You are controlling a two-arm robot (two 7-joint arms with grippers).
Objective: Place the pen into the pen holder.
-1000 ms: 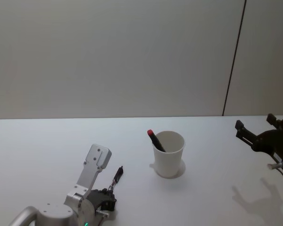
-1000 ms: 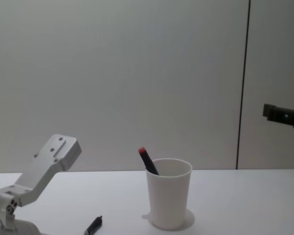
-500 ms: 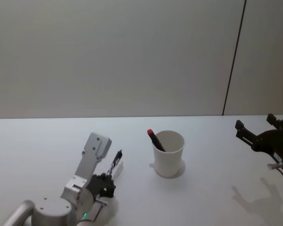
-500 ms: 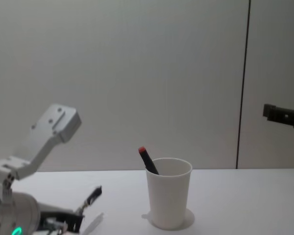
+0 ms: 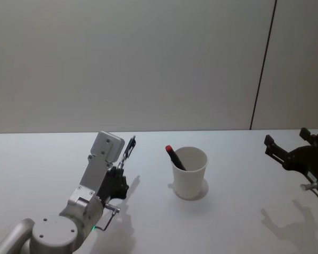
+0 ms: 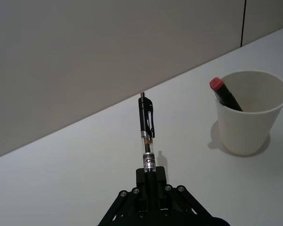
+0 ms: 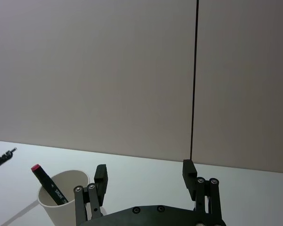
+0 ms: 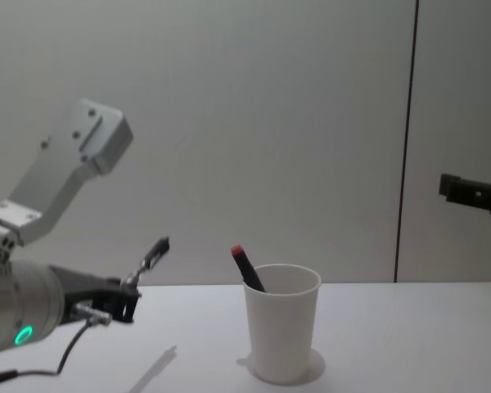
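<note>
One container is standing on the white table (image 5: 244,211) before us: the pen holder, a plain white tapered paper cup (image 5: 190,174) with a rolled rim, upright directly on the table. Inside it a single black marker with a red cap (image 5: 175,157) is leaning against the rim on our left side, its red end sticking out above the edge. The chest view is showing the same cup (image 8: 282,327) and marker (image 8: 247,270) from the side.

We are counting one cup, one marker and one pen. The pen, a slim clear-barrelled one with a black clip and black upper half (image 6: 146,132), is not in the cup. Our left gripper (image 6: 149,176) is clamping it by its lower end, and the clip end is pointing away from the fingers. In the head view the left gripper (image 5: 118,177) is holding the pen (image 5: 128,150) clear of the table, to the left of the cup and well apart from it. In the chest view the pen (image 8: 151,258) is tilting up and towards the cup.

Our right gripper (image 7: 144,175) is hanging over the table's right side, its fingers spread wide with nothing between them.

A dark band with pale print is circling the pen's barrel, and small white lettering is running along the marker; we cannot read either.
</note>
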